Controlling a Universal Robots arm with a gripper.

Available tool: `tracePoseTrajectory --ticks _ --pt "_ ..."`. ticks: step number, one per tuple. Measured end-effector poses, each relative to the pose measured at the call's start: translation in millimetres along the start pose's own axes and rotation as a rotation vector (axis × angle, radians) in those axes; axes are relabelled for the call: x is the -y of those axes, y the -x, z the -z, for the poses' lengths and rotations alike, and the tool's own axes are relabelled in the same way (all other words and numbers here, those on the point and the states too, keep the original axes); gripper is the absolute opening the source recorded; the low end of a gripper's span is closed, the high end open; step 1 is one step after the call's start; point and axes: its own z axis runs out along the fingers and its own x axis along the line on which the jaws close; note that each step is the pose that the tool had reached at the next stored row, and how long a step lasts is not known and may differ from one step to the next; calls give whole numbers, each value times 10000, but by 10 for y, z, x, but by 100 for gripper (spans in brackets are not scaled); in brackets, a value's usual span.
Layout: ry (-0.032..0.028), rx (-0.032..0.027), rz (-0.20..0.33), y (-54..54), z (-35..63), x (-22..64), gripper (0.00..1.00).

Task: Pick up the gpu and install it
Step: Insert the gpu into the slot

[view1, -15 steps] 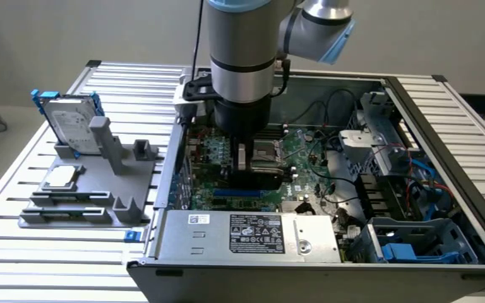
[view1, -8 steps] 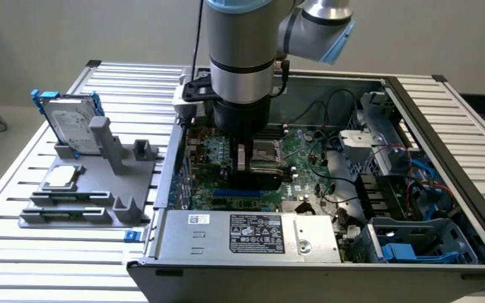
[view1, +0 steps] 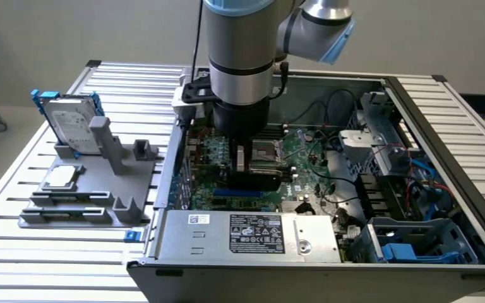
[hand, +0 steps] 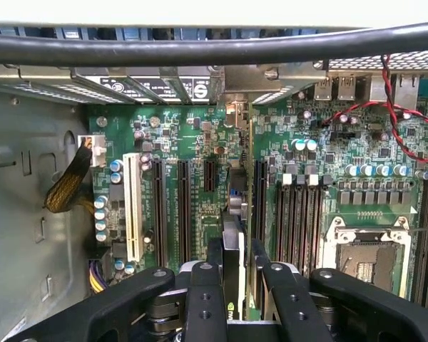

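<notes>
Exterior view: I get bright, flat, diffuse light, apparently from overhead, with no hard shadows. The slatted table (view1: 23, 252) reads pale, close to washed out at its far end. Inside the case (view1: 310, 281) it's dimmer, darkest at the exterior view's right. The arm (view1: 240, 63) throws soft shade on the motherboard (view1: 217, 158) under it, and its metal shell has a mild sheen.

Wrist view: board evenly lit, colours clean. There's a blown-out white strip beyond the case rim. The black cable (hand: 200, 46) close to the lens looks soft. The gripper (hand: 235, 251) body is dark with little detail; the gpu (hand: 232, 278) edge clamped in it catches some light.
</notes>
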Motion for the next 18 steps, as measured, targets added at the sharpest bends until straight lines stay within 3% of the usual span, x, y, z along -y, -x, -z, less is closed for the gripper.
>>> tracePoseTrajectory --ticks 18 --pt "100 -2 -3 -4 -38 -10 26"
